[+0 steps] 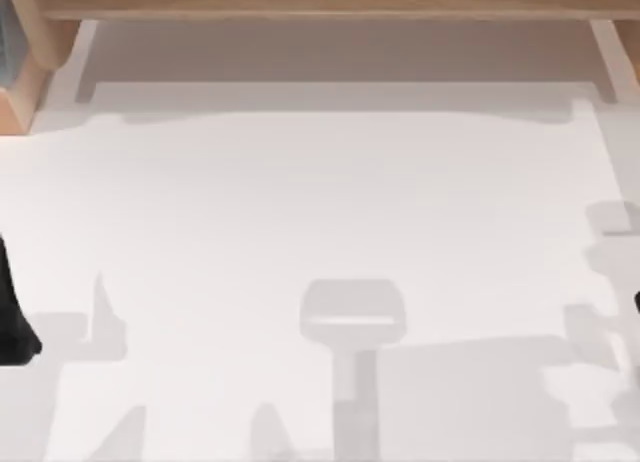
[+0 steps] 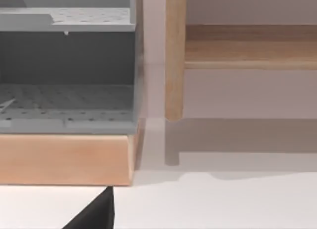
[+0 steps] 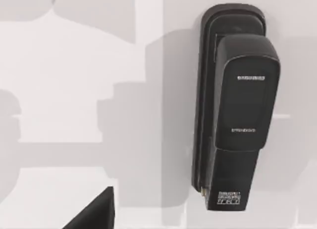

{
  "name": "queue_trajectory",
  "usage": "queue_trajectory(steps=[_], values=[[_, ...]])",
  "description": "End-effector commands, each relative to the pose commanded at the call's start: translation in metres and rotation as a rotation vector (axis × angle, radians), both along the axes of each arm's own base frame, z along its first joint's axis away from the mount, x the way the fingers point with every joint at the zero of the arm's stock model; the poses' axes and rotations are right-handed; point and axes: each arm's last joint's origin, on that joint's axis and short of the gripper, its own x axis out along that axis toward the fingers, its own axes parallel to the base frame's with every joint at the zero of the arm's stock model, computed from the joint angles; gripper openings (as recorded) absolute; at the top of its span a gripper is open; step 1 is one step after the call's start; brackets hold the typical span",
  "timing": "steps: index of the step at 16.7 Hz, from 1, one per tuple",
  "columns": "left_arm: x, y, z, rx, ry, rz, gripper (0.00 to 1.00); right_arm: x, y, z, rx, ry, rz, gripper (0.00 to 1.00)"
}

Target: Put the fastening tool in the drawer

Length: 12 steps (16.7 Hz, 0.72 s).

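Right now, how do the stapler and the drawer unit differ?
Colour: the stapler is black; the drawer unit is grey on a wooden base.
Pose: the stapler lies flat on the white table; the drawer unit stands upright with stacked levels.
Surface: the stapler is smooth with small print; the drawer unit's floors are perforated.
Shared: both untouched, with the right hand near the stapler and the left hand facing the drawer unit.

Stapler (image 3: 233, 120) matt black plastic; table (image 1: 300, 212) smooth matt white; drawer (image 2: 64, 159) front pale wood, grey perforated liner.
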Motion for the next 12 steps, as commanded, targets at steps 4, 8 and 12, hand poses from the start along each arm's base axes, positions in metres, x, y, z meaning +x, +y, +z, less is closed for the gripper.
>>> queue_trajectory(steps=[4, 8, 12], values=[[0.000, 0.000, 0.000, 0.000, 0.000, 0.000, 1.00, 0.002, 0.001, -0.020, -0.001, -0.005, 0.003, 1.00], [0.000, 0.000, 0.000, 0.000, 0.000, 0.000, 1.00, 0.002, 0.001, -0.052, -0.001, -0.006, 0.003, 1.00], [0.000, 0.000, 0.000, 0.000, 0.000, 0.000, 1.00, 0.000, 0.001, -0.068, -0.001, -0.005, 0.002, 1.00]])
